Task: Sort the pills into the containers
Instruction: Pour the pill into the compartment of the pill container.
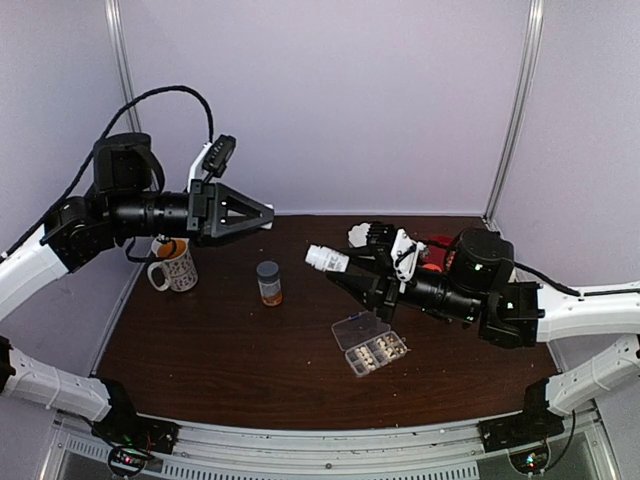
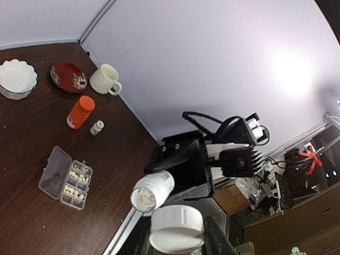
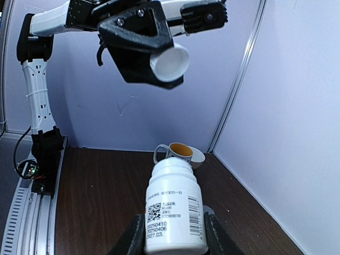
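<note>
White shells and matte black joints lead to the angular black left end effector and right end effector, a braided black cable at ten o'clock.

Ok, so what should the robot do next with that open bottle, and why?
Probably the right pincer should carry the bottle over the pill box and tip it gently. The cap is off, held in the left pincer, pills show at the bottle's mouth, and the box lies open, not yet under the bottle.
</note>
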Motion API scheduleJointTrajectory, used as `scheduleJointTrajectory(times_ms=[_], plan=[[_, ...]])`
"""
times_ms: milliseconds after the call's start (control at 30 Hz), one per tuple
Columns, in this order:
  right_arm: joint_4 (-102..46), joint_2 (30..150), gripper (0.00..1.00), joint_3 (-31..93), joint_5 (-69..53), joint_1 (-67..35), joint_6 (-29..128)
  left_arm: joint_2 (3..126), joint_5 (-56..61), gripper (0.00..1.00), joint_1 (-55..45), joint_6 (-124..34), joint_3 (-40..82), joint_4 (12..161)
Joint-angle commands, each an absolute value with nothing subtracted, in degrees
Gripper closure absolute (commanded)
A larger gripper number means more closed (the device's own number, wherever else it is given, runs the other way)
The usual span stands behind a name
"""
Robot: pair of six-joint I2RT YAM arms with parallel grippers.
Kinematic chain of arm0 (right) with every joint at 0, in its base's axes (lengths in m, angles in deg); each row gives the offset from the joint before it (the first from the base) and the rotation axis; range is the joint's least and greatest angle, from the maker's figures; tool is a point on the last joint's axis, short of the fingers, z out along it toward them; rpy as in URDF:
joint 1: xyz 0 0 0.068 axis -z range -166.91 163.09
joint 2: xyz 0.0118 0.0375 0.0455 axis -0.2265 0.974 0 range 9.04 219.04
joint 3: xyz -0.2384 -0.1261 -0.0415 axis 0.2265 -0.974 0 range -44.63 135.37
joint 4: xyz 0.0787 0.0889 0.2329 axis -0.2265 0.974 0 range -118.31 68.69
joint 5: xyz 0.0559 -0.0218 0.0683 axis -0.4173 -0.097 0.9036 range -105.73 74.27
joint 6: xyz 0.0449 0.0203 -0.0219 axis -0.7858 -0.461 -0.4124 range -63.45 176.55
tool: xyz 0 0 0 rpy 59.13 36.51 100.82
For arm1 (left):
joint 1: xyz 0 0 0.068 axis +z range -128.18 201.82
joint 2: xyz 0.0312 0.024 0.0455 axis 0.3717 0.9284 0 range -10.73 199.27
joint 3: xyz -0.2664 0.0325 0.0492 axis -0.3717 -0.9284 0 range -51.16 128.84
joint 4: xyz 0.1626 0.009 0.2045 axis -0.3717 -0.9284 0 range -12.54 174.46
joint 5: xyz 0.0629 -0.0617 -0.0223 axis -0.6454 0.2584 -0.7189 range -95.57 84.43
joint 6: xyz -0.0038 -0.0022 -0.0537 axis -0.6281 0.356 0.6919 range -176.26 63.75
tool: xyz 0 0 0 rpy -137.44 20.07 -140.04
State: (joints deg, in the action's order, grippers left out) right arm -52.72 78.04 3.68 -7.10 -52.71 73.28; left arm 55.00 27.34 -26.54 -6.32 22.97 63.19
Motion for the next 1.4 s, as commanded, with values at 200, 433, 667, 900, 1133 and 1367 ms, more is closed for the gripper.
scheduleJointTrajectory(times_ms=[200, 433, 667, 900, 1133, 1367], plan=[[-60.2, 71.4, 1.00, -7.0, -14.5, -52.6, 66.1, 50.1, 19.7, 1.00, -24.1, -12.7, 22.5, 60.6], [-63.9, 67.3, 1.00, -16.7, -17.4, -52.5, 59.1, 48.8, 13.9, 1.00, -24.1, -19.6, 21.0, 56.8], [-66.1, 65.2, 1.00, -25.2, -19.5, -52.4, 50.0, 45.9, 8.2, 1.00, -24.1, -24.6, 15.8, 56.8], [-72.7, 67.1, 1.00, -33.4, -21.9, -52.4, 41.6, 43.9, 5.5, 1.00, -24.1, -26.2, 9.4, 58.1], [-77.7, 74.3, 1.00, -35.5, -18.8, -52.4, 39.8, 42.7, 3.1, 1.00, -24.1, -26.3, 6.9, 58.1], [-85.0, 83.4, 1.00, -36.1, -18.6, -52.3, 37.8, 42.6, 2.7, 1.00, -24.1, -26.4, 5.0, 58.1]])
